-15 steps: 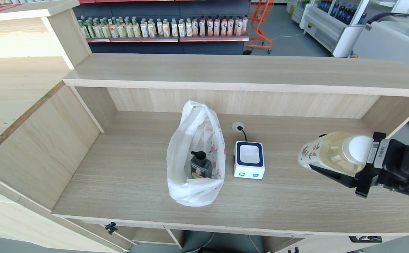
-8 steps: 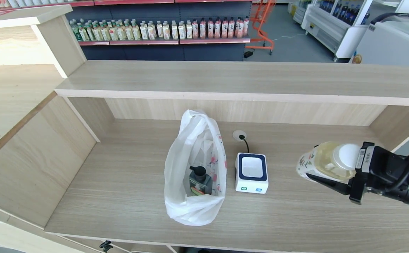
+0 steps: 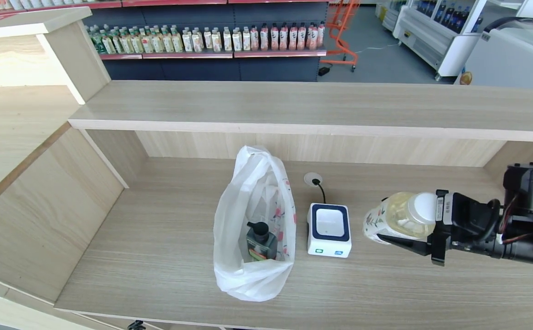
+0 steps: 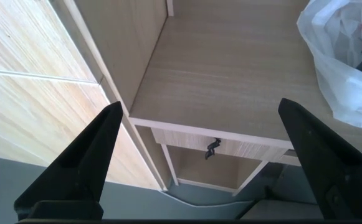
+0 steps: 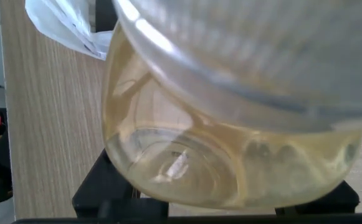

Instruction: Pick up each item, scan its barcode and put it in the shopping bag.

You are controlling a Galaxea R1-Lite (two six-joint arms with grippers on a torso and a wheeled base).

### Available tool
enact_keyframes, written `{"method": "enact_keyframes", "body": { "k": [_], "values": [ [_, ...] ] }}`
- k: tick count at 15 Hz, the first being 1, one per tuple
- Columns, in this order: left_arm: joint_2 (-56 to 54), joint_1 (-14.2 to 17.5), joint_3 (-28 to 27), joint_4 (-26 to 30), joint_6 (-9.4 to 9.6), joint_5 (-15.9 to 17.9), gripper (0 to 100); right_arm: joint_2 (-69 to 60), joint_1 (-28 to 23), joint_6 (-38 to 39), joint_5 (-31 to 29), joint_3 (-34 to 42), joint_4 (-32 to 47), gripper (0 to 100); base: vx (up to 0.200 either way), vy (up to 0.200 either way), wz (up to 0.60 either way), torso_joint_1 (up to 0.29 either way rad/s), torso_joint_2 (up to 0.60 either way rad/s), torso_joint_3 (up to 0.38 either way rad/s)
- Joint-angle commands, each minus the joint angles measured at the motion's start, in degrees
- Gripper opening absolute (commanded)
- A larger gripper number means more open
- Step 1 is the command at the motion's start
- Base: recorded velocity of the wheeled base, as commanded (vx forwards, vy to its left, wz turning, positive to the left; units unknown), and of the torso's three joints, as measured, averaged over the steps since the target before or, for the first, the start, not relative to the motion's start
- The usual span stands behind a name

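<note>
Wooden counter [image 3: 156, 256], right gripper [image 3: 387, 224] clamped on jar [image 3: 406, 215] beside scanner [image 3: 329, 223], left gripper [image 4: 199, 124] apart over counter edge

1. Shopping bag [image 3: 253, 229] stands mid-counter [image 3: 156, 256], and there's a pump bottle [image 3: 261, 238] upright inside it.
2. Just right of the bag sits the scanner [image 3: 329, 223], not touching it.
3. Behind the scanner, its cable [image 3: 320, 189] runs back to a port [image 3: 313, 179] near the rear wall.
4. Right of the scanner, my right claw [image 3: 387, 224] grips the jar [image 3: 401, 213] sideways off the counter, lid toward my wrist.
5. My left claw [image 4: 199, 109] hangs spread over the counter's front left edge, left of the bag.
</note>
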State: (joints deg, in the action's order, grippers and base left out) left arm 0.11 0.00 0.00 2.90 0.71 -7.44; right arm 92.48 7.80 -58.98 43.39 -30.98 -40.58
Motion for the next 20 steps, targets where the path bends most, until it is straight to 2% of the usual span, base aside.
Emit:
{"method": "enact_keyframes", "body": {
  "k": [1,4,5,9,11,20],
  "values": [
    [0.0,0.0,0.0,0.0,0.0,0.0,100,3.7,0.1,-1.8,1.2,-2.4,0.0,0,0.0,0.0,0.0,0.0,0.0,0.0],
    [0.0,0.0,0.0,0.0,0.0,0.0,100,5.9,0.2,-5.6,2.8,-3.8,-0.1,0,0.0,0.0,0.0,0.0,0.0,0.0],
    [0.0,0.0,0.0,0.0,0.0,0.0,100,9.9,-0.1,-9.7,6.4,-6.5,-1.3,0,0.0,0.0,0.0,0.0,0.0,0.0],
    [0.0,0.0,0.0,0.0,0.0,0.0,100,17.1,0.5,-9.9,8.1,-7.5,-8.0,0,0.0,0.0,0.0,0.0,0.0,0.0],
    [0.0,0.0,0.0,0.0,0.0,0.0,100,20.8,1.5,-9.9,9.5,-10.9,-9.9,0,0.0,0.0,0.0,0.0,0.0,0.0],
    [0.0,0.0,0.0,0.0,0.0,0.0,100,28.8,4.2,-10.1,9.7,-18.0,-12.3,0,0.0,0.0,0.0,0.0,0.0,0.0]
  ]
}}
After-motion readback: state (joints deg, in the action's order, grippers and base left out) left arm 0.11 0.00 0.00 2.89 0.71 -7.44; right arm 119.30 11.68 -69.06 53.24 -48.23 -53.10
